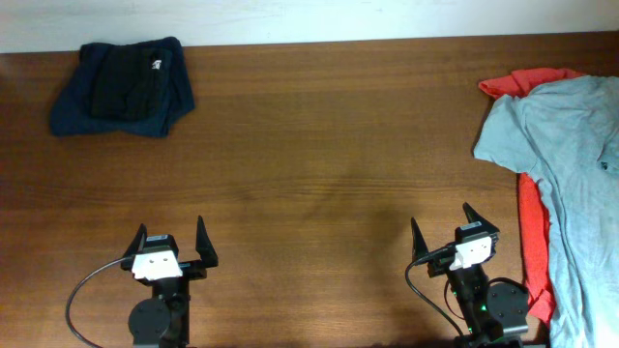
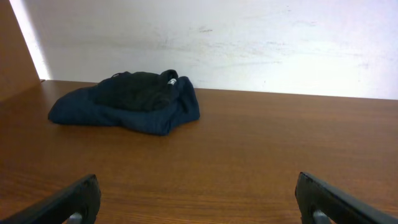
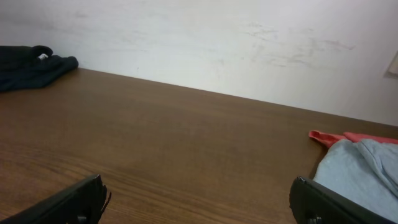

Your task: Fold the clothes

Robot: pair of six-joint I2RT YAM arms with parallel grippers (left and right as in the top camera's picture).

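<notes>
Crumpled at the right edge of the table (image 1: 309, 164): pale blue-grey T-shirt (image 1: 571, 164), unfolded, draped over a coral-red T-shirt (image 1: 530, 81), with red cloth peeking out at the far side and along the inner side. Both cut off by the frame at the table's right edge.

At the table's near edge, just inward of that heap: right gripper (image 1: 440, 215), fingers spread wide, empty, touching nothing. Further left along the same near edge: left gripper (image 1: 171, 225), likewise spread and empty. At the table's far left corner: a folded navy-and-black stack (image 1: 121, 89), probably finished work.

Step in hand, as a judgement: fetching the top shirt.
- Pinch the blue-grey cloth alone, near a shoulder or hem, never both layers.
- Drag toward the table's bare middle.
- Spread flat, sleeves out, before any fold.

Likely risk: red shirt trailing along.
</notes>
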